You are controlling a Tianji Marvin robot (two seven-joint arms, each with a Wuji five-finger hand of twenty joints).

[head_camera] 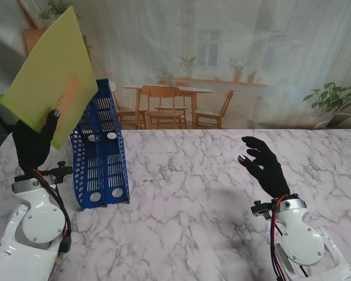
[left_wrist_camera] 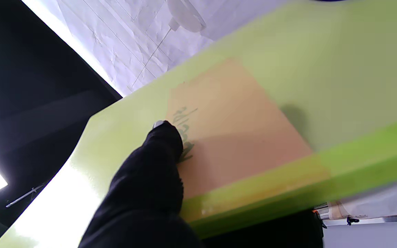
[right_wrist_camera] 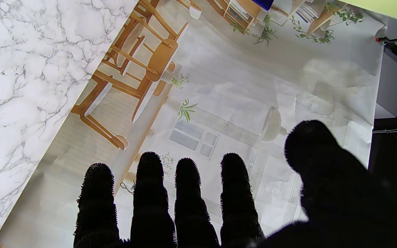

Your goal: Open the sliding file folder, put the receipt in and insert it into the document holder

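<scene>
Folder raised for filing
My left hand (head_camera: 32, 143) grips the green folder (head_camera: 50, 70), receipt (left_wrist_camera: 233, 137) inside; right hand (head_camera: 263, 165) idle, fingers spread. Next, I judge: lower it toward three o'clock into the blue document holder (head_camera: 100, 152).

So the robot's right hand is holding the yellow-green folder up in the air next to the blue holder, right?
Not quite: the left hand holds the yellow-green folder up beside the blue holder. The right hand is open and holds nothing, as the stand view shows.
</scene>
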